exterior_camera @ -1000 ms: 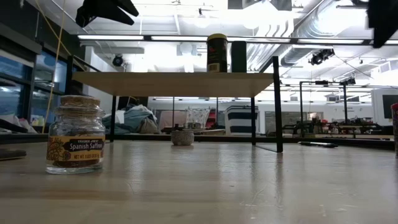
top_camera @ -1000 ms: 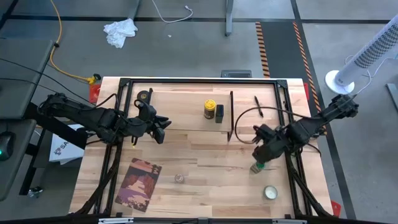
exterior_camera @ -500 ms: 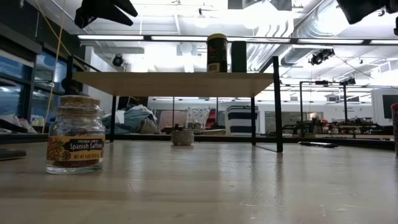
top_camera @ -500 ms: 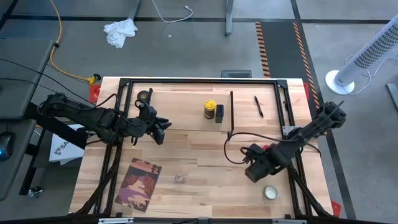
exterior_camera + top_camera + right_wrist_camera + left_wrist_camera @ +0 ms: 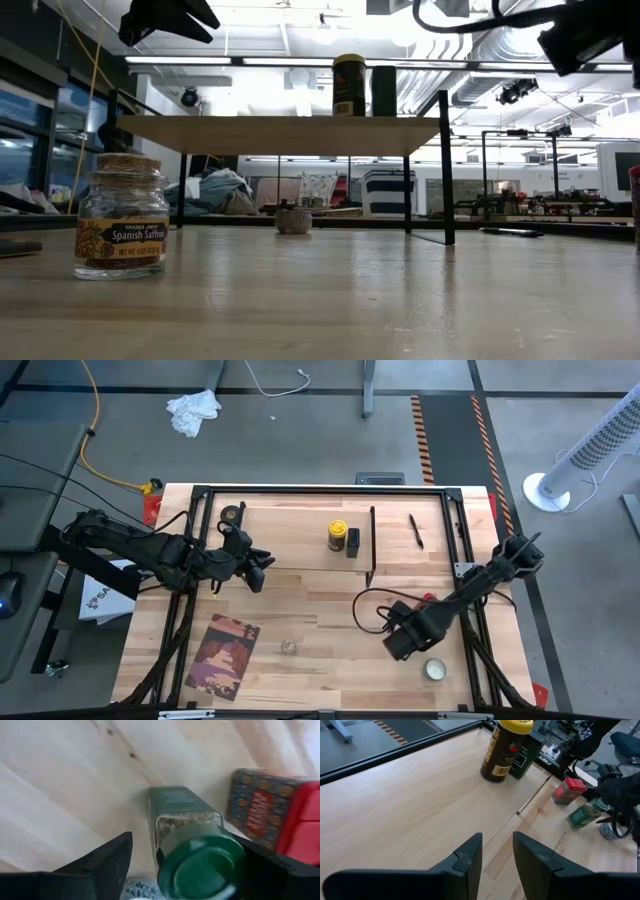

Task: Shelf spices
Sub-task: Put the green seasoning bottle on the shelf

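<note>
Green-lidded jar (image 5: 192,842) upright, lid toward wrist camera | right gripper (image 5: 200,870) straddles it, spread wide

- The table (image 5: 330,610) is pale wood with visible grain and a soft sheen.
- The shelf (image 5: 270,134) has a light wooden board on thin black metal legs.
- The saffron jar (image 5: 122,216) is clear, shiny glass with a rough cork stopper and a paper label.
- The green-lidded jar (image 5: 192,845) is clear glass with a smooth plastic lid.
- The yellow-lidded jar (image 5: 505,749) looks dark and glossy, with a yellow plastic lid.
- The left gripper (image 5: 497,857) has matt black fingers.
- The right gripper (image 5: 190,870) fingers look matt black too.
</note>
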